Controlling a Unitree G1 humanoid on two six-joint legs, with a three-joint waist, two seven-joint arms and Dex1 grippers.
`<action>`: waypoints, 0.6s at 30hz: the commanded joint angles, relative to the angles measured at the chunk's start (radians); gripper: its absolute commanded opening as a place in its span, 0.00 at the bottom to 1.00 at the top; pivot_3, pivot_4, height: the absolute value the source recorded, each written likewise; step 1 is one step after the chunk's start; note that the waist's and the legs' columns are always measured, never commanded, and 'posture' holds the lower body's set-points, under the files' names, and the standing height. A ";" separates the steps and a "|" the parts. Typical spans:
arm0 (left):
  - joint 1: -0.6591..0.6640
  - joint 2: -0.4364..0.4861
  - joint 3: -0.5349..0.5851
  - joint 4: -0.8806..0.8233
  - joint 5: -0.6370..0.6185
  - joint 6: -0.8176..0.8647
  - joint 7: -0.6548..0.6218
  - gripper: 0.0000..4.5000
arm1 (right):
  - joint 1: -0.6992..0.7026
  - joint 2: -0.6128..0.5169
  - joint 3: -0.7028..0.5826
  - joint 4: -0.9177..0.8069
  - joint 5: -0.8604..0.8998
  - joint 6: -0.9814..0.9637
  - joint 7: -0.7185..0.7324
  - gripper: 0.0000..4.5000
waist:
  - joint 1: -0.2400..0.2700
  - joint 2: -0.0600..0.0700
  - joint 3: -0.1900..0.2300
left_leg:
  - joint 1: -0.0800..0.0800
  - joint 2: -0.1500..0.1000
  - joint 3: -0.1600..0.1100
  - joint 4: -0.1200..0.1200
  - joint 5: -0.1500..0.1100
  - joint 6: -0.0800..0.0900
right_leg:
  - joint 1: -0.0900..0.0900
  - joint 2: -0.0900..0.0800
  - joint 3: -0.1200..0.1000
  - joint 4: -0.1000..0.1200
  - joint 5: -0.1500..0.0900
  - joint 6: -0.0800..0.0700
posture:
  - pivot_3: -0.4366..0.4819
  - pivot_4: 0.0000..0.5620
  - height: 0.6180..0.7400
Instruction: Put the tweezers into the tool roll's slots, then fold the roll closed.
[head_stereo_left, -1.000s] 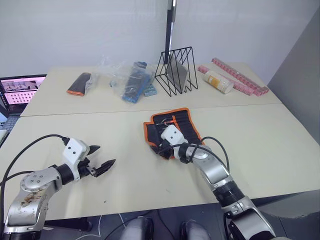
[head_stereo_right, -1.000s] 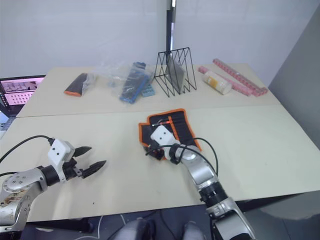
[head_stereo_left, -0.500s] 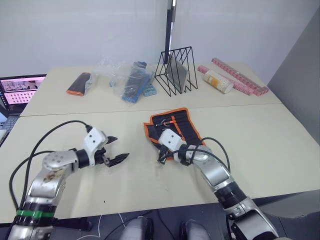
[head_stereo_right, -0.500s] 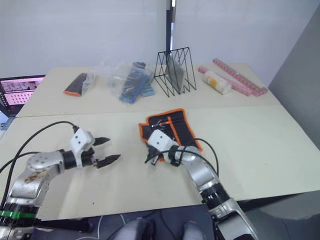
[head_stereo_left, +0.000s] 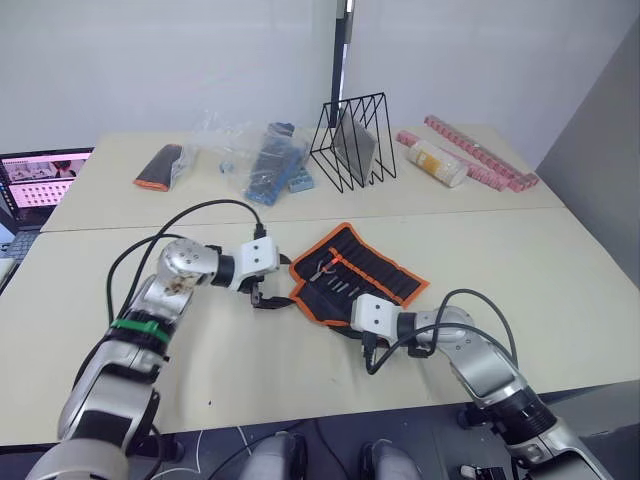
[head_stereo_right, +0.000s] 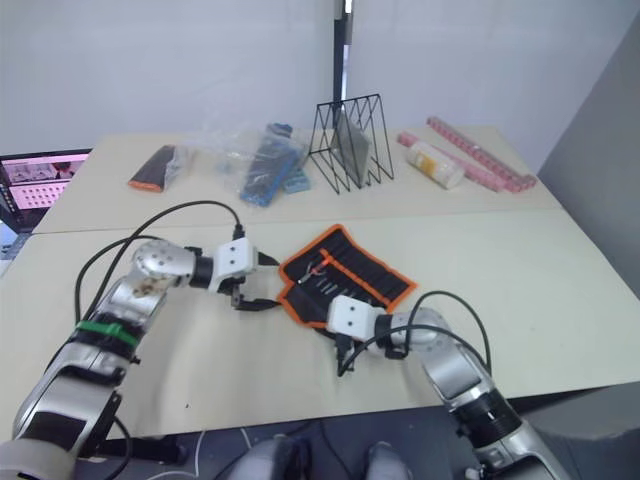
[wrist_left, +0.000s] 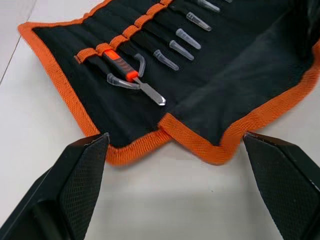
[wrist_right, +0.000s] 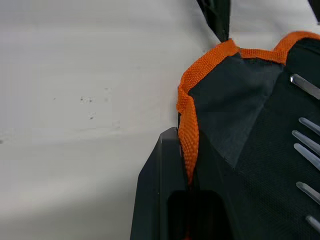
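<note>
The tool roll (head_stereo_left: 355, 277) lies spread open on the near table (head_stereo_left: 560, 290), in front of the black wire rack (head_stereo_left: 352, 140), its orange-bound edges forming a slanted rectangle. Inside it, the tweezers (wrist_left: 182, 37) sit in a row of slots with clear caps on their tips, and a tool with an orange and black handle (wrist_left: 131, 76) lies across the inner strap beside them.

The left arm reaches in from the robot's left, elbow bent outward, forearm pointing toward the roll's left end. The left gripper (head_stereo_left: 266, 297) hangs just off that end with its 2 fingers (wrist_left: 80, 175) spread wide apart, 1 to each side of the roll's notched corner, holding nothing.

The right arm comes in from the lower right, forearm lying low over the table and wrist turned toward the roll's near edge. The right gripper (head_stereo_left: 366, 350) has its fingers (wrist_right: 170, 200) pinched together on the orange binding of that near edge, which rises in a small fold between them.

On the far table sit a small black-and-orange pouch (head_stereo_left: 158, 167), a clear plastic bag of items (head_stereo_left: 262, 160), a pale bottle (head_stereo_left: 436, 163) and pink strips (head_stereo_left: 480, 155).
</note>
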 joint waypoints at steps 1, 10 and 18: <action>-0.048 -0.015 -0.025 0.083 0.042 -0.118 -0.027 1.00 | 0.013 -0.005 -0.026 -0.051 0.019 0.014 -0.005 0.01 | 0.000 0.000 0.000 | 0.000 0.000 0.000 0.000 0.000 0.000 | 0.001 0.000 -0.001 0.000 0.000 0.000 | 0.48 0.27 0.71; -0.092 -0.026 -0.036 0.175 0.056 -0.258 -0.120 1.00 | 0.021 -0.002 -0.063 -0.068 0.044 0.063 -0.031 0.01 | 0.000 0.000 0.000 | 0.000 -0.002 0.000 0.007 -0.008 0.001 | 0.001 -0.010 -0.003 0.000 0.000 0.003 | 0.48 0.27 0.71; -0.130 -0.052 -0.035 0.269 0.098 -0.366 -0.060 1.00 | -0.036 0.012 -0.072 -0.022 0.057 0.072 -0.028 0.01 | 0.000 0.000 0.000 | -0.001 -0.003 0.000 0.016 -0.013 0.009 | 0.001 -0.011 -0.003 0.000 0.002 0.008 | 0.48 0.27 0.71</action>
